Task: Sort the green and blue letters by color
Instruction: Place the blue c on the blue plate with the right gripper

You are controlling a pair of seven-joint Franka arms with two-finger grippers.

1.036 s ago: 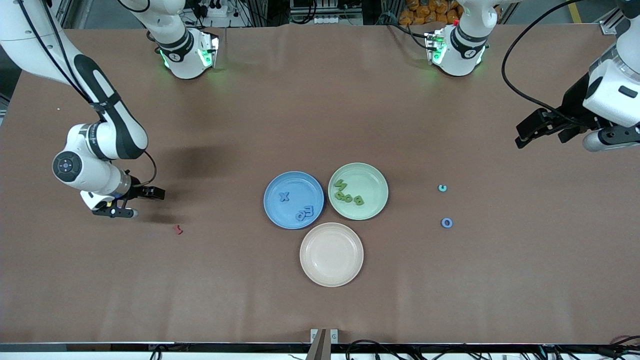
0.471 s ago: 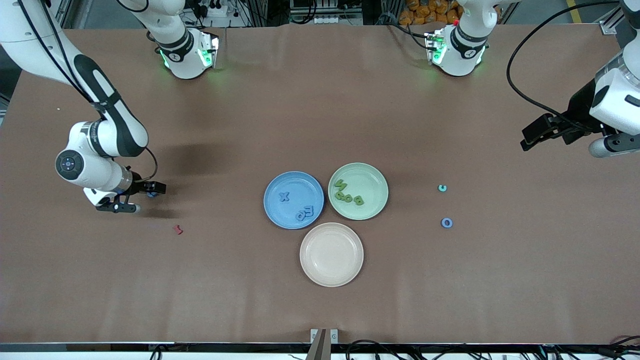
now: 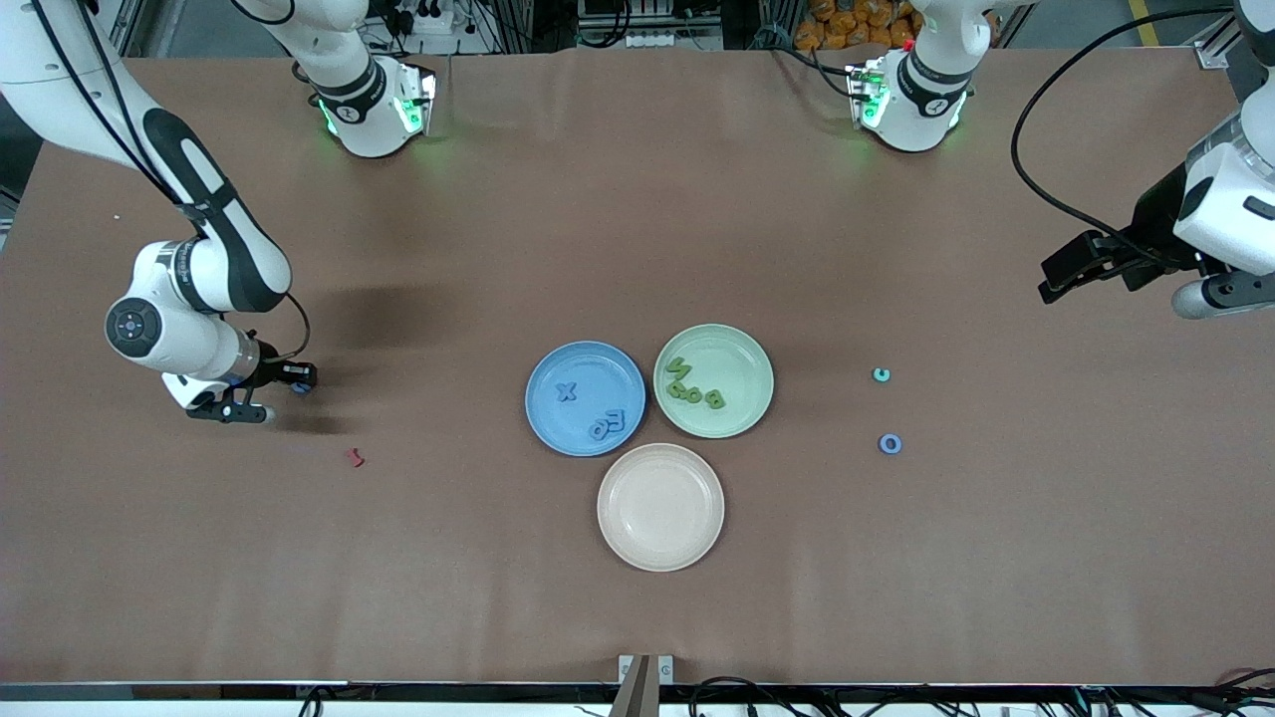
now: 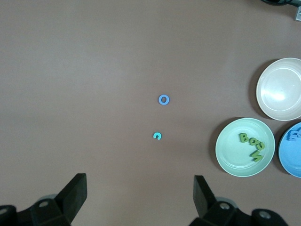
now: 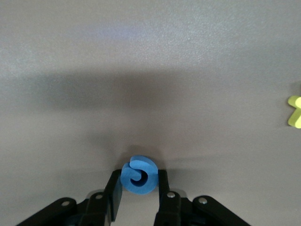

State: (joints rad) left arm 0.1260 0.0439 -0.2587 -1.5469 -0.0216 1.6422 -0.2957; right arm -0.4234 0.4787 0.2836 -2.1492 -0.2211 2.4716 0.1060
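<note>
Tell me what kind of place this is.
Likely a robotics lab: four arms bolted along a paper-covered table, cables and power strips past its edge, and sorting props, a blue plate and a green plate holding foam letters.

Brown paper-covered table (image 3: 637,219), black cables (image 3: 797,692) along its near edge, cluttered equipment above

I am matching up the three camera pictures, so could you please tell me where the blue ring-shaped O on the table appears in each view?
Front view: the blue O lies on the table toward the left arm's end, nearer the camera than the small teal letter.
Left wrist view: the blue O shows mid-picture, close to the teal letter.
Right wrist view: not in it.
Shared landmark: the green plate.
</note>
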